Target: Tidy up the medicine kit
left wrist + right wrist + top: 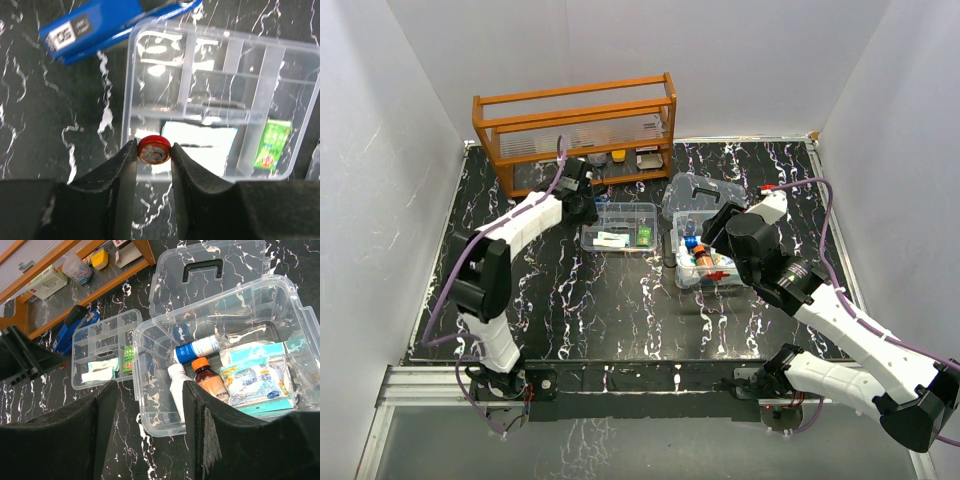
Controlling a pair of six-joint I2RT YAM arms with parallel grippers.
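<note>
Downturned left gripper (154, 153) pinches red tin (154, 149) by tray (165, 80); right gripper (150, 390) gapes above box (250, 300).

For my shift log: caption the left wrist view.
Left gripper pinches a small red tin over the edge of the divided tray.

Rack (575, 130) at back of surface (620, 310). Tray (620, 225) before it, stapler (75, 327) between the 2. Box (705, 262) right of tray, lid (705, 195) behind box. Bottles (205, 377), packets (255, 380) in box. Tin (154, 151) in left claw (154, 146), at tray's edge.
</note>
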